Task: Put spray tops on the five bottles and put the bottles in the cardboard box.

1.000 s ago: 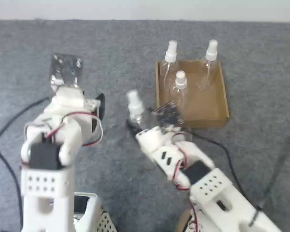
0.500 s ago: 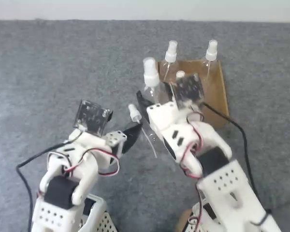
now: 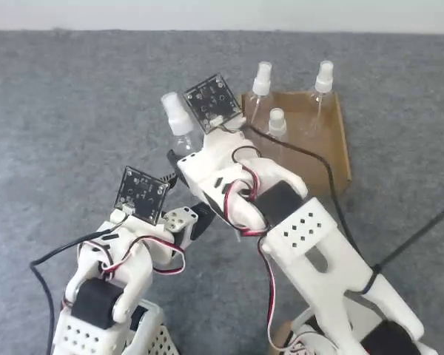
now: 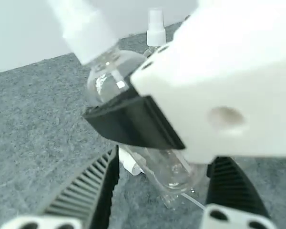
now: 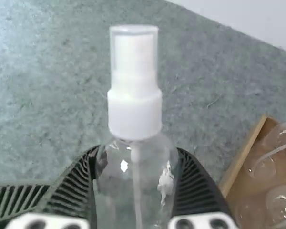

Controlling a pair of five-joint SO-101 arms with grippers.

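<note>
Held item: clear plastic bottle with a white spray top (image 3: 179,126) (image 4: 107,78) (image 5: 133,114). It is tilted, outside the brown cardboard box (image 3: 345,151) (image 5: 245,155), just beside its left wall. A dip tube shows through the clear body in the right wrist view.

Right gripper (image 3: 181,157) (image 5: 138,169): pinching the bottle at the shoulder, one black ribbed jaw on each side. In the left wrist view one black jaw crosses the bottle's middle, and the white housing covers its far side. The bottle base is cut off in the right wrist view and hidden by the arm from above. Cannot tell whether it touches the grey carpet (image 3: 74,96).

Left gripper (image 3: 194,222) (image 4: 159,202): jaws spread wide, nothing pinched. It sits low, near the held bottle. The bottle's base appears in the gap between the jaws, farther off; contact cannot be judged.

Small white piece (image 4: 128,165): lies on the carpet under the bottle, with a thin clear tube close by. It is a spray top.

Box contents: three other clear bottles (image 3: 277,126) stand upright inside, each with a white spray top, two at the far wall and one nearer. Their clear bodies are hard to separate from the cardboard. The right arm hides the box's near left corner, and the square circuit board (image 3: 214,103) on its wrist overlaps the left wall. In the right wrist view, rounded clear shoulders inside the box are cut off at the frame edge.
</note>
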